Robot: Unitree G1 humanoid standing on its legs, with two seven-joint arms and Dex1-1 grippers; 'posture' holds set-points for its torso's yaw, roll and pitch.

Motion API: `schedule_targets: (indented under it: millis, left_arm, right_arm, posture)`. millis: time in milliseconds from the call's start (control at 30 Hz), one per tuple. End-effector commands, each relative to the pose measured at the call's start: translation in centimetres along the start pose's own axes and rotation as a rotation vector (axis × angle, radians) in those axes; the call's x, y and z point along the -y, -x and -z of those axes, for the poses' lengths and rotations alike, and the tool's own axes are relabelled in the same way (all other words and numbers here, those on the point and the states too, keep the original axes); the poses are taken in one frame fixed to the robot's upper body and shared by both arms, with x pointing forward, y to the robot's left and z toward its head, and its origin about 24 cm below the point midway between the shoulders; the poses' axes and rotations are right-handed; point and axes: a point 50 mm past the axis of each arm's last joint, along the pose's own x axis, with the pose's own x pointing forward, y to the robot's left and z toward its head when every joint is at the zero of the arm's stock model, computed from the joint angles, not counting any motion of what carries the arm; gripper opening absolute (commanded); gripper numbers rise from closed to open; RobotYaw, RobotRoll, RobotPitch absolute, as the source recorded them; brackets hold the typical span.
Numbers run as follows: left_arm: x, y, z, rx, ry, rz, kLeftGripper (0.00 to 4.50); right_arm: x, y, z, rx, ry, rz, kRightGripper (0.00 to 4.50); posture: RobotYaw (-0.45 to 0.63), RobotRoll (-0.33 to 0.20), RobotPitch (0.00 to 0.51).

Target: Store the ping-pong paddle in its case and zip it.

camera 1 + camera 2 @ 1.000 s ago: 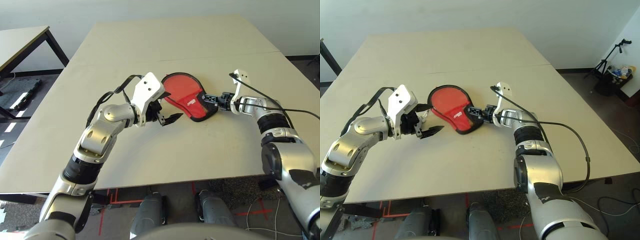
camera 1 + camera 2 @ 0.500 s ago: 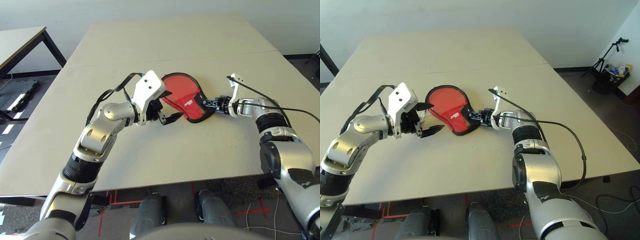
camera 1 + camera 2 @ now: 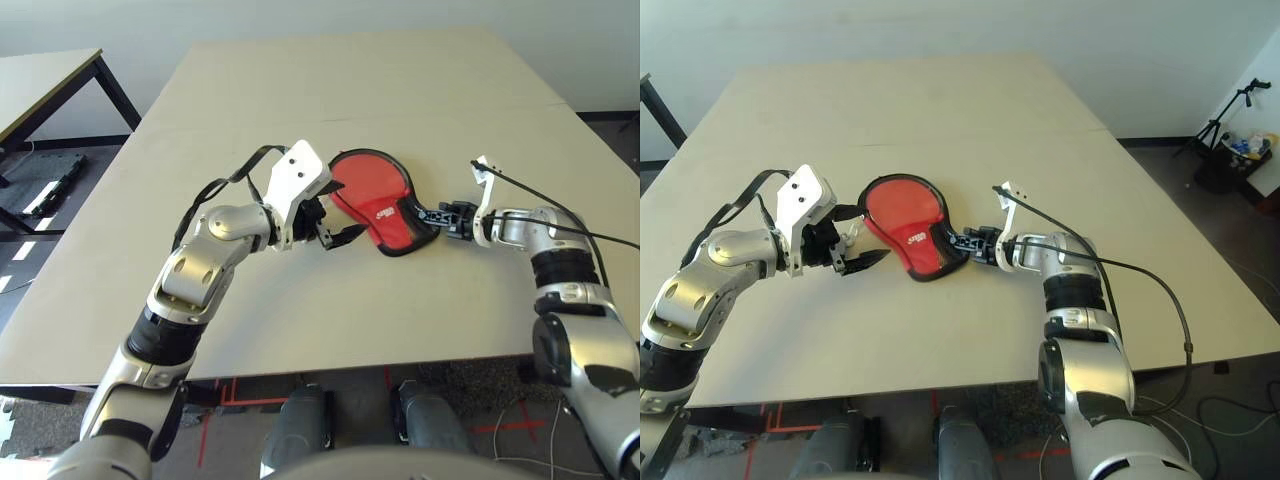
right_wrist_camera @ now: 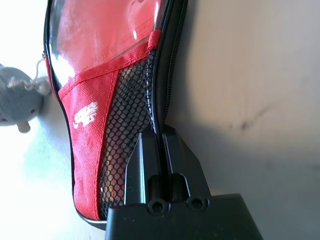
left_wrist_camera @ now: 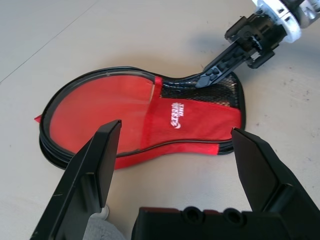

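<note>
We steadied case (image 3: 370, 180), likely for zipping: right pincer (image 3: 423, 214) clamped four-o'clock edge; left pincer (image 5: 176, 129), wide, empty, needed grey charm (image 4: 17, 95).

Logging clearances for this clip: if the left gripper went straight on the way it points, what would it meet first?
Probably the red case, near its narrow half; the left gripper's height above it is unclear.

And the cover (image 3: 372, 180) has slipped (only a touch!) toward five o'clock, the right gripper (image 3: 421, 213) now clamped on its edge!
</note>
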Motion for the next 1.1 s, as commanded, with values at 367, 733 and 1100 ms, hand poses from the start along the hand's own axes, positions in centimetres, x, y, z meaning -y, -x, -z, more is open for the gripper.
schedule_targets:
  millis: [367, 733, 1100]
  left_arm:
    - [0.3, -0.3, 0.4, -0.004, -0.007, 0.007, 4.5]
    - [0.3, -0.8, 0.5, 0.008, -0.009, 0.01, 4.5]
    - [0.5, -0.8, 0.8, 0.002, -0.005, 0.009, 4.5]
  right_arm:
    - [-3.8, 3.6, 5.8, -0.08, -0.002, -0.042, 0.02]
    - [-3.8, 4.6, 7.1, -0.042, -0.01, 0.053, 0.02]
    - [-2.6, 7.6, 4.9, 0.059, 0.119, -0.153, 2.97]
  posture:
    - [0.03, 0.0, 0.073]
    - [0.01, 0.0, 0.066]
    - [0.02, 0.0, 0.064]
